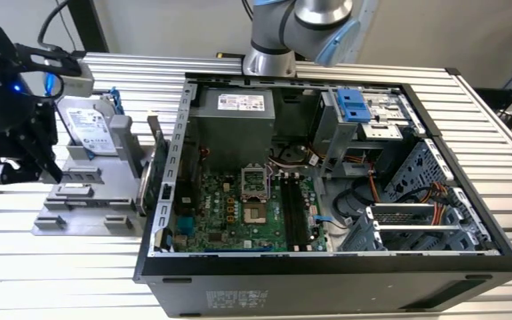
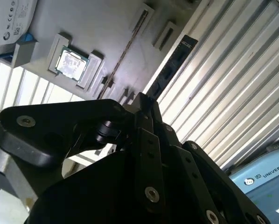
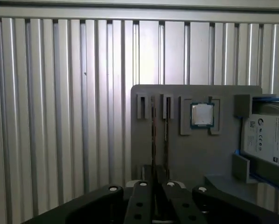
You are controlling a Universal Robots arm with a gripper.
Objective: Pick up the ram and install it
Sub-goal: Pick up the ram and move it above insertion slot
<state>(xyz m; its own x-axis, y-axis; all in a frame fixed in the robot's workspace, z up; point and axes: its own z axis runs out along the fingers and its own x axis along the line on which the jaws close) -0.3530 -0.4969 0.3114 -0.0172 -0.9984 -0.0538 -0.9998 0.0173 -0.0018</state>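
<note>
**Hand (image 2: pixel 146 100) clamped on the ram (image 2: pixel 170 67), well apart from the open case**

Second wrist view: the black fingers are closed on one end of the ram. The long dark stick juts out from them over the ribbed metal surface (image 2: pixel 233 93), just beside the grey fixture (image 2: pixel 97 42). A small label sits at its far end, too small to read. On the fixture lie a square processor chip (image 2: pixel 70 63) in its pocket and a hard drive (image 2: pixel 9 18) with a white printed label. A pale blue arm cap (image 2: pixel 265 182) also bears print.

First wrist view: the hand (image 3: pixel 154 184) hangs at the near edge of the fixture (image 3: pixel 195 154), its fingers close together. The chip (image 3: pixel 202 114) and the labelled drive (image 3: pixel 270 140) lie to one side. Bare ribbed surface (image 3: pixel 60 116) stretches wide on the other.

Exterior view: the hand (image 1: pixel 34 163) is at the exterior view's left, by the fixture (image 1: pixel 69 200) and the upright drive (image 1: pixel 83 127). I cannot make out the ram here. The computer case (image 1: pixel 327 267) lies open at the middle. The motherboard (image 1: pixel 229 200) has its long slots (image 1: pixel 293 207) facing up, hemmed in by the drive cage (image 1: pixel 416 220) on the exterior view's right.
</note>
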